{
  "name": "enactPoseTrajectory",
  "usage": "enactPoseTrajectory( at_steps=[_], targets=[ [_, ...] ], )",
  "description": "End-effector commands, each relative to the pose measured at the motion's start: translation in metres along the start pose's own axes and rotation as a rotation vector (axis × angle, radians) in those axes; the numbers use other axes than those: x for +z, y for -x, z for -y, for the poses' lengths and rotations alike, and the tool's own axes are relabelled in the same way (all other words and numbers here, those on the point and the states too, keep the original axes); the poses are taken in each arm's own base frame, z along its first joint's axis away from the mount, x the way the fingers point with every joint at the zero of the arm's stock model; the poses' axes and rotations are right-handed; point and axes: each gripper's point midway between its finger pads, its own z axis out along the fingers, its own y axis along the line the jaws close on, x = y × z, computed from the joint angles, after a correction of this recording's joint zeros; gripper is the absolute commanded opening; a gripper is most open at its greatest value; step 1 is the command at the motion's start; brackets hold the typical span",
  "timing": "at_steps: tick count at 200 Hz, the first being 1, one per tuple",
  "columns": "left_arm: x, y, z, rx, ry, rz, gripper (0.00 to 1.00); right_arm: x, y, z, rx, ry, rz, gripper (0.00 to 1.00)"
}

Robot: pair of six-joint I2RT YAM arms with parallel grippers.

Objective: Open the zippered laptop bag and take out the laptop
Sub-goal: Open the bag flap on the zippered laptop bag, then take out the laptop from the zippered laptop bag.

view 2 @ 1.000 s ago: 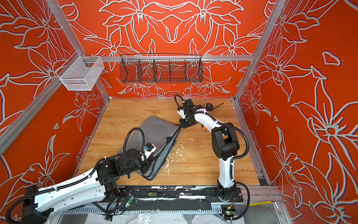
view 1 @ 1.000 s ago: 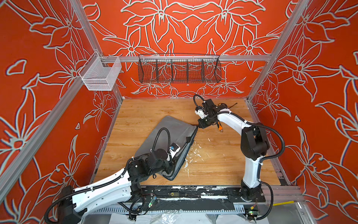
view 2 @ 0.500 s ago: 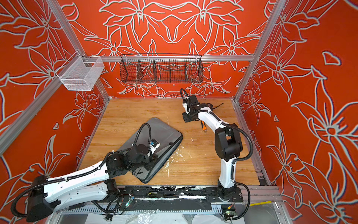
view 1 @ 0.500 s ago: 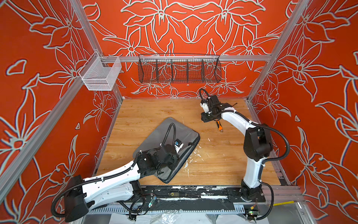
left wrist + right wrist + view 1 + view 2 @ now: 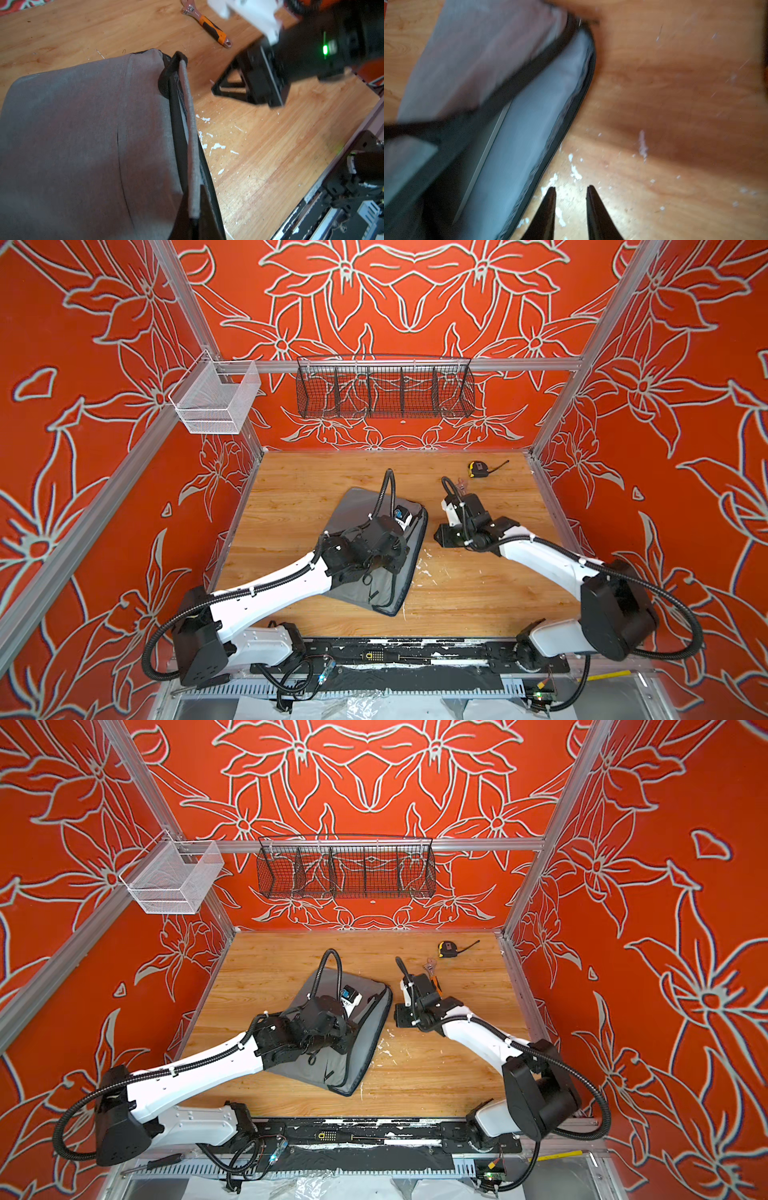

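The grey zippered laptop bag (image 5: 353,512) (image 5: 303,1071) lies askew on the wooden table, its black-edged right side gaping. My left gripper (image 5: 195,218) is shut on the edge of the bag's upper flap (image 5: 190,124) and holds it slightly raised; in both top views the wrist hides the fingers. My right gripper (image 5: 571,190) (image 5: 442,537) (image 5: 401,1017) hovers open and holds nothing, low over the table just right of the bag's edge. A pale grey surface (image 5: 529,124) shows inside the opening; I cannot tell whether it is the laptop or lining.
A yellow tape measure (image 5: 477,468) (image 5: 446,949) lies at the back right. An orange-handled wrench (image 5: 209,27) (image 5: 432,973) lies behind my right wrist. White flecks (image 5: 216,146) dot the wood beside the bag. A white basket (image 5: 216,400) and a black one (image 5: 384,389) hang on the walls.
My right gripper left the bag's far corner, pulled back, then swung down beside the bag's right edge. My left arm reached farther over the bag, which settled flatter and turned.
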Motion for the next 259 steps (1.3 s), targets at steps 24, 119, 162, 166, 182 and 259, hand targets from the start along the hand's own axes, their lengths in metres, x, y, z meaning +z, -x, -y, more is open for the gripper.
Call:
enactPoseTrajectory(
  at_steps=[24,119,162,166,182,259],
  targets=[
    [-0.005,0.032,0.000,-0.131,-0.031,0.098,0.00,0.001,-0.004,-0.040,0.177,0.154,0.111,0.28],
    [-0.023,0.046,-0.006,-0.219,-0.107,0.148,0.00,0.050,0.002,-0.079,0.332,0.378,0.046,0.30],
    [-0.031,0.057,-0.003,-0.228,-0.155,0.176,0.00,0.067,0.006,-0.089,0.330,0.378,0.013,0.33],
    [-0.031,0.057,-0.003,-0.230,-0.159,0.177,0.00,0.068,0.006,-0.090,0.328,0.370,0.005,0.33],
    [-0.032,0.058,-0.003,-0.233,-0.169,0.178,0.00,0.074,0.004,-0.095,0.331,0.364,-0.015,0.33],
    [-0.041,0.062,-0.006,-0.255,-0.207,0.197,0.00,0.104,-0.011,-0.114,0.359,0.351,-0.077,0.40]
  ],
)
